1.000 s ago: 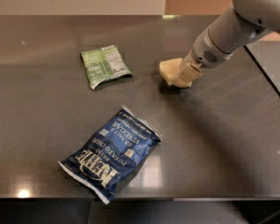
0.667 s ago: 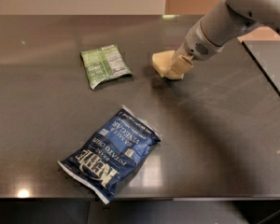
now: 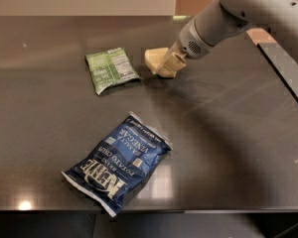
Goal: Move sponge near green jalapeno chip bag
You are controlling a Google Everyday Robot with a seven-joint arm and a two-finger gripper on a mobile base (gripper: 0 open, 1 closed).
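Note:
The sponge [image 3: 156, 59], a pale cream-yellow foam block, is just above the dark table, a short way right of the green jalapeno chip bag [image 3: 111, 69]. The green bag lies flat with its white label panel up. My gripper [image 3: 168, 65] comes in from the upper right on a grey arm and is opening on the sponge's right side. The sponge's right part is hidden behind the fingers.
A larger dark blue chip bag [image 3: 120, 161] with white lettering lies nearer the front edge of the table [image 3: 228, 148]. A raised strip [image 3: 287, 72] runs along the table's right side. A pale wall stands behind the far edge.
My gripper has carried the sponge leftward, from mid-right of the table to close beside the green bag. The two bags have not moved.

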